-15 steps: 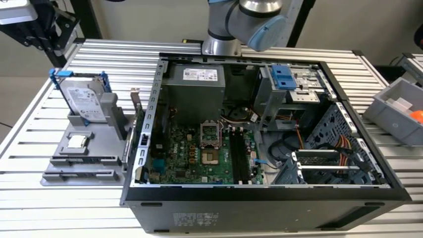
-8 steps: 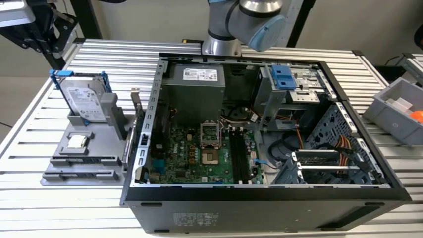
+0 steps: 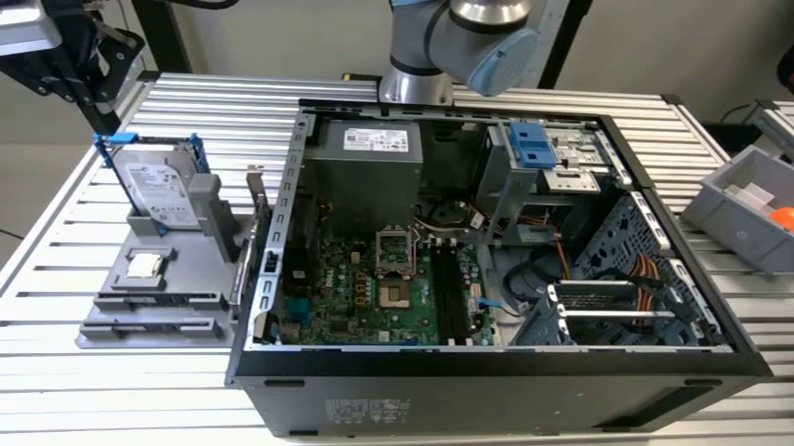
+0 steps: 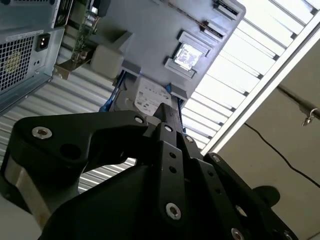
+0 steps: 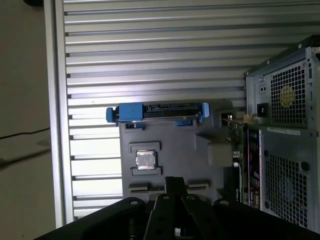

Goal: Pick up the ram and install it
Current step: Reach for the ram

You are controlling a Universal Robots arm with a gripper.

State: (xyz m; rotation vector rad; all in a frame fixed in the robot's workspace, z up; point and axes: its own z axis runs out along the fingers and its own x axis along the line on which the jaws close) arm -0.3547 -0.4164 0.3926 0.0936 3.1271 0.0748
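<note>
1. My claw (image 4: pixel 167 109): fingers together, holding nothing, above the grey holder (image 3: pixel 186 277) on the tabletop (image 3: pixel 50 372).
2. Hard drive (image 3: pixel 162 190): blue-framed, upright in the holder.
3. Processor chip (image 5: pixel 145 160): flat, mid-holder.
4. Ram (image 3: pixel 162 300): apparently the thin strip on edge in the holder's slot beside the chip, untouched.
5. Computer case (image 3: pixel 496 381): open, with black memory slots (image 3: pixel 449 288).

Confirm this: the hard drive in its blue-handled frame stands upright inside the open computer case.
Not quite. The hard drive in its blue-handled frame does stand upright, but not inside the open computer case. It stands on the grey holder outside the case, to the exterior view's left of it. The exterior view shows this.
</note>
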